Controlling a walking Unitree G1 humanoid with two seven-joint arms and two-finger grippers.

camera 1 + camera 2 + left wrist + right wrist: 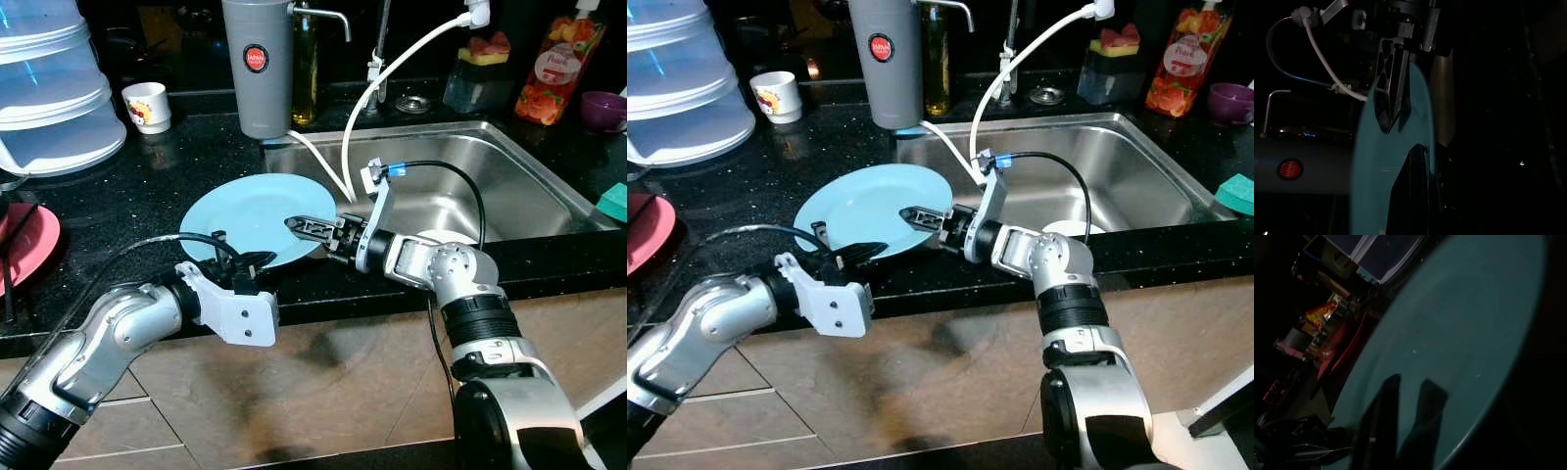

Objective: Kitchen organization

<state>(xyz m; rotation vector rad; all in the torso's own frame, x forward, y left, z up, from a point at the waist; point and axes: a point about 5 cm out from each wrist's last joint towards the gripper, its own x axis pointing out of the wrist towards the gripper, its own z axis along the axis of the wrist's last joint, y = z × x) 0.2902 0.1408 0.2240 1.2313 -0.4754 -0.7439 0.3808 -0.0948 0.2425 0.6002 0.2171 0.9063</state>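
Round light-blue plate (250, 215) held tilted above black speckled counter (147, 171), just left of steel sink (509, 186). Right gripper (294, 224) clamping plate rim at 3 o'clock. Left gripper (257, 260) at 6 o'clock edge, finger state unclear.

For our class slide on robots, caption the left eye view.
Two grippers, left and right, meet at a light blue plate beside the sink.

Both head views are sharp and evenly lit from above; the steel sink (509, 186) and black bench (118, 196) carry soft glints. Both wrist views are very dark, only the blue plate (1459, 333) dimly lit.
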